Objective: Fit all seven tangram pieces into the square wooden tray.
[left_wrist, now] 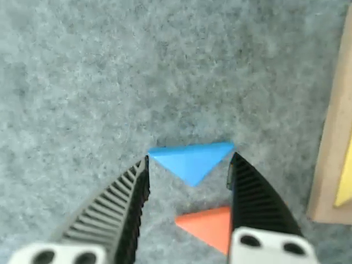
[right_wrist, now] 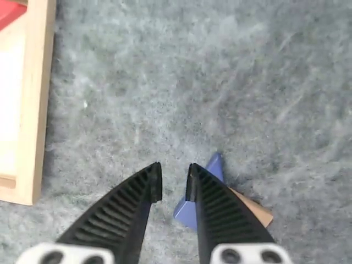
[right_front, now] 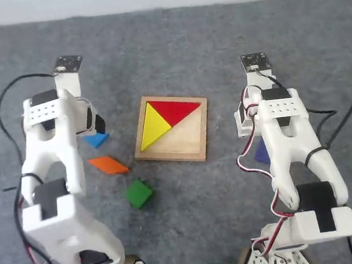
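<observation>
Left wrist view: left tool (left_wrist: 188, 159) spread wide, straddling blue triangle (left_wrist: 191, 160) flat on tabletop (left_wrist: 82, 66), one jaw at each corner, apparently lined up for a pinch. Orange piece (left_wrist: 209, 225) just behind tips. Right tool (right_wrist: 173, 177) barely parted, empty, parked beside purple piece (right_wrist: 215, 164). Tray (right_front: 204, 129) between both tools, holding red (right_front: 175, 111) and yellow (right_front: 153, 127) triangles.

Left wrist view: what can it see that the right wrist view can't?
Left wrist view, not the right: the left pincer, open with a finger at each end of a light blue triangle, an orange piece, and a sliver of the yellow piece.
Right wrist view, not the left: the right pincer, slightly open over carpet, a dark blue piece beside one finger, a tan piece, and a corner of the red piece.
Both: the wooden tray rim and grey carpet.
</observation>
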Available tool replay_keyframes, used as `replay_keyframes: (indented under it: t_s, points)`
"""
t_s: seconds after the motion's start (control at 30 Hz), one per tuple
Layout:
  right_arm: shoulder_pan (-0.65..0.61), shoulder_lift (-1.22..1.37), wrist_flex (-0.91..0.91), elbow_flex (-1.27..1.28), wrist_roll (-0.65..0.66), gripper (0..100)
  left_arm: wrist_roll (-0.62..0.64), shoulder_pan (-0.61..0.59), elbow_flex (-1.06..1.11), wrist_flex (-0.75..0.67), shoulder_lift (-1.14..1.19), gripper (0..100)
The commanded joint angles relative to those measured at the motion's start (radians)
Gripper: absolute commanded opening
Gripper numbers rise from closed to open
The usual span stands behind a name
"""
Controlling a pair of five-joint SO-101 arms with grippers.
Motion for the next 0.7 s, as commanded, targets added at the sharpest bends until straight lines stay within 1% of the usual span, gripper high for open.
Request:
replay_keyframes:
  t_s: [0.0,0.07,0.1,0.23,0.4,0.5,0.67]
  points:
    - [-0.010,-0.068,-0.007,-0.003,0.012,8.3,0.012,-0.046,-0.084,-0.078,0.069,22]
    - [-0.010,-0.068,-0.007,-0.003,0.012,8.3,0.012,-0.086,-0.133,-0.097,0.132,22]
    - [-0.010,-0.068,-0.008,-0.003,0.012,8.3,0.012,-0.100,-0.168,-0.083,0.160,22]
    - [-0.010,-0.067,-0.010,-0.003,0.012,8.3,0.006,-0.121,-0.298,0.011,0.238,13]
    - [-0.010,-0.067,-0.010,-0.003,0.012,8.4,0.002,-0.117,-0.348,0.112,0.258,6]
    - [-0.010,-0.067,-0.010,-0.003,0.012,8.4,-0.058,-0.117,-0.343,0.172,0.258,4]
    - [-0.010,-0.070,-0.010,-0.003,0.012,8.4,-0.133,-0.117,-0.341,0.244,0.258,4]
